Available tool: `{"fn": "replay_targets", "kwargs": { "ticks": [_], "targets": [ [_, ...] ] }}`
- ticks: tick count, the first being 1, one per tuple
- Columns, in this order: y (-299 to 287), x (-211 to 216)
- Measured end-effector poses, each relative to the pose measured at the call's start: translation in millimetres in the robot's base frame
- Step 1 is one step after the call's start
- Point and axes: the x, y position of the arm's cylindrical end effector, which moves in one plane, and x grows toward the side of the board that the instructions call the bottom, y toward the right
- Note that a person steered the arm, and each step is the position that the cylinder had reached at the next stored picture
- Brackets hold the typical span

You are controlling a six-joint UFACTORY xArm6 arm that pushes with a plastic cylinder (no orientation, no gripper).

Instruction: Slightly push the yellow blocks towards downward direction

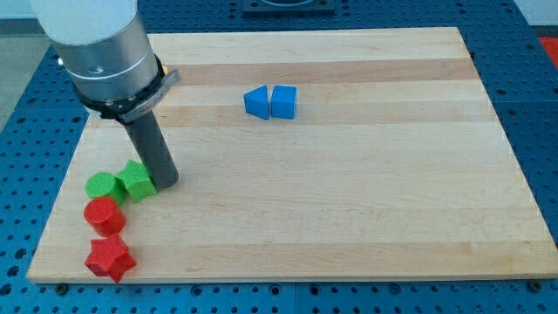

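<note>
- Yellow blocks cannot be made out anywhere on the board in the camera view, so their place cannot be told.
- A pale wooden board [349, 218], smooth and banded with lengthwise grain, lies on a blue perforated bench [536, 96].
- The arm's silver-grey metal collar [109, 65] fills the view's top left, and a straight dark rod [150, 148] slants down from it to the board.
- My tip [167, 185] rests on the wood at the view's left, just beside the right edge of the nearer green block, seemingly touching it; the rod is a plain shaft with no fingers to part or close.
- Two matte green blocks sit side by side: a chunky, faceted green block [135, 180] next to the tip, and a rounder green block [102, 185] touching it on the view's left.
- A red cylinder [105, 215] stands just below the green pair, close against it.
- A red star [110, 258] lies just below the cylinder, near the board's bottom-left corner.
- Well apart, towards the view's top centre, a blue wedge-shaped block [255, 102] and a blue cube [283, 101] sit pressed together.
</note>
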Motion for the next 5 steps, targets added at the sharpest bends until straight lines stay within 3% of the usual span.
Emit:
{"fn": "replay_targets", "kwargs": {
  "ticks": [2,3,5],
  "targets": [
    [14,-3],
    [22,-35],
    [22,-35]
  ]
}}
